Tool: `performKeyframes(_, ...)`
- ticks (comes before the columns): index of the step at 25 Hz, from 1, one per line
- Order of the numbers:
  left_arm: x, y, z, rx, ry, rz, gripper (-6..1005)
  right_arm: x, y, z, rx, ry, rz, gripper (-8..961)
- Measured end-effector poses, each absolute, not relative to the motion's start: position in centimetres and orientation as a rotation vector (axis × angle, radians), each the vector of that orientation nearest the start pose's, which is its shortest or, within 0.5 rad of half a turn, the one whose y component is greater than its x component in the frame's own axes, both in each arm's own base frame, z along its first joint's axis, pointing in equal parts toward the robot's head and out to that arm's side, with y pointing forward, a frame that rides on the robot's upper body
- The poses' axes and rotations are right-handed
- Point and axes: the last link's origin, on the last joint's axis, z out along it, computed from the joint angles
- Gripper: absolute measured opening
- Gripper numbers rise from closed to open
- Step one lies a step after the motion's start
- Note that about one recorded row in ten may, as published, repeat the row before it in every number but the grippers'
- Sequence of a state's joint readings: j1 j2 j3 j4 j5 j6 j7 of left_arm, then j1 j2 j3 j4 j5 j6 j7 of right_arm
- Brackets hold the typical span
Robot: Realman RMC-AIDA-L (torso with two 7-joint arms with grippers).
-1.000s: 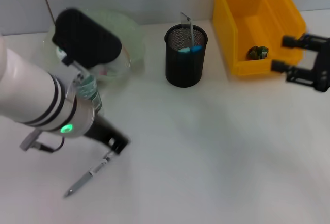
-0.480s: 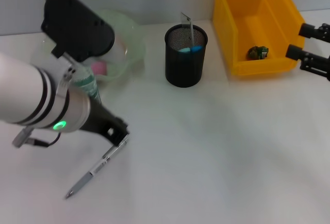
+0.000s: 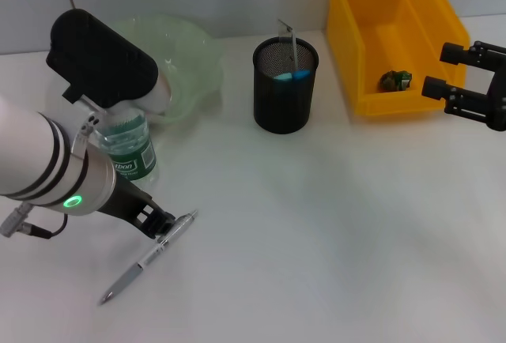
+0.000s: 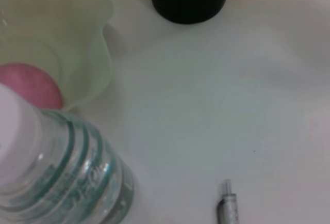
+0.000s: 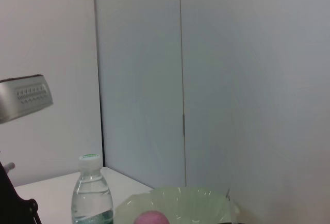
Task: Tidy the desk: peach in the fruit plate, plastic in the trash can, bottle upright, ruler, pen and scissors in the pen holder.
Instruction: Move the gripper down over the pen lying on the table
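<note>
A silver pen (image 3: 146,258) lies on the white desk, and its upper end (image 4: 227,211) shows in the left wrist view. My left gripper (image 3: 156,222) sits low beside that upper end. The clear bottle (image 3: 130,150) stands upright behind it, just in front of the green fruit plate (image 3: 194,62). A pink peach (image 4: 28,84) rests in the plate. The black mesh pen holder (image 3: 285,90) contains a ruler (image 3: 288,39) and blue-handled scissors (image 3: 291,76). Green plastic (image 3: 394,81) lies in the yellow trash can (image 3: 371,35). To the right of that can my right gripper (image 3: 449,70) hovers open and empty.
My bulky left arm (image 3: 47,161) covers the left side of the desk and part of the plate. In the right wrist view the bottle (image 5: 92,195) and the plate (image 5: 180,203) stand before a grey wall. Bare desk stretches in front of the pen holder.
My left arm has pulled back to the left, uncovering the bottle and the pen's upper end. The pen has not moved. The right gripper swung right, then came back left.
</note>
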State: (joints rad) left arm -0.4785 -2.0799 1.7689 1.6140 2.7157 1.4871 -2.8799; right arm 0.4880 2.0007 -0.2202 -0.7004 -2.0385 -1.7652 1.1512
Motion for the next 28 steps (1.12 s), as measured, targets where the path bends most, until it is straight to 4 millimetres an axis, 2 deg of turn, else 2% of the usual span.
performKeyframes(2,-15.1,31.8,-3.4,-2.501,-0.82,0.547,367,30.0,31.6,9.5,-2.394,0.365,0.83,681)
performKeyframes(8,-15.3,32.0,-3.7,-2.506,-0.84,0.567,608,30.0,31.9,9.2,-2.4,0.358,0.811,681)
performKeyframes(14,-15.3,32.0,-3.9,-2.513,-0.842,0.576,653,29.7,31.7,8.2,-2.464,0.341,0.779,682)
performKeyframes(16,-15.8,32.2,-4.7,-2.528,-0.877,0.614,661,29.7,31.5,7.9,-2.496,0.327,0.759,682)
performKeyframes(28,-16.5,32.5,-5.4,-2.525,-0.889,0.648,658,29.2,29.5,5.3,-2.89,0.219,0.537,684)
